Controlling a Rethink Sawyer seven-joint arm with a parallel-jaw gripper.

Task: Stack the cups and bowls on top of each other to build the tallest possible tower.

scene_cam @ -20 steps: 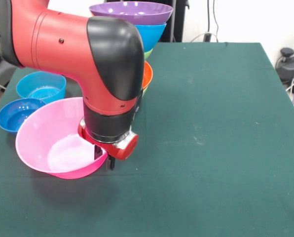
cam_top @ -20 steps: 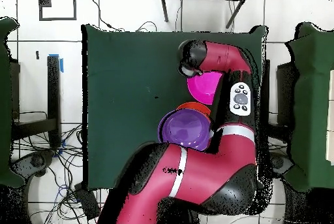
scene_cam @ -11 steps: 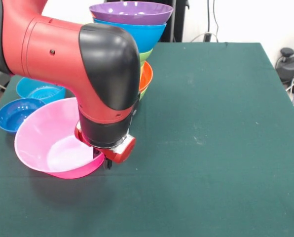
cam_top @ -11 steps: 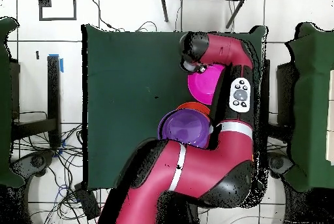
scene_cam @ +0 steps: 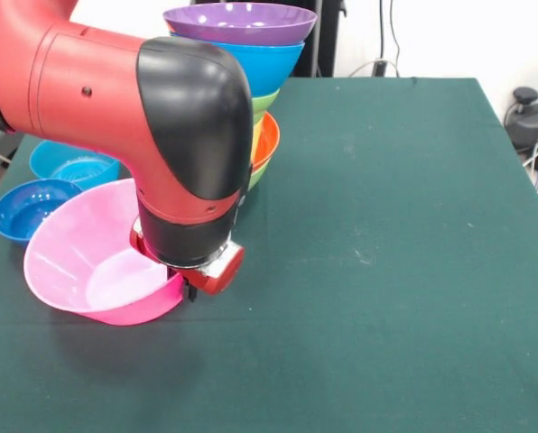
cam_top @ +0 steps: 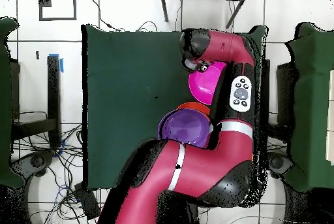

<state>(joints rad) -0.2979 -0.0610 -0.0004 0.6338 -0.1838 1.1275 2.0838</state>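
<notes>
The tower stands at the back of the table, topped by a purple bowl [scene_cam: 240, 23] [cam_top: 184, 128]. Under it sit a blue bowl [scene_cam: 273, 63], a green one, a red-orange bowl [scene_cam: 268, 137] and a green base bowl [scene_cam: 259, 171]. Only a thin yellow strip of the cup [scene_cam: 255, 135] shows beside the arm. A large pink bowl [scene_cam: 79, 262] [cam_top: 207, 84] is tilted at the left front. My gripper [scene_cam: 188, 290] is shut on its near right rim, its fingers mostly hidden under the wrist.
A light-blue bowl [scene_cam: 66, 162] and a darker blue bowl [scene_cam: 23, 206] sit at the left edge of the green table [scene_cam: 386, 234], behind the pink bowl. My red and black arm covers much of the tower's left side.
The arm has shifted a little to the left in the front view, and the pink bowl has moved with the gripper, tilting slightly.
</notes>
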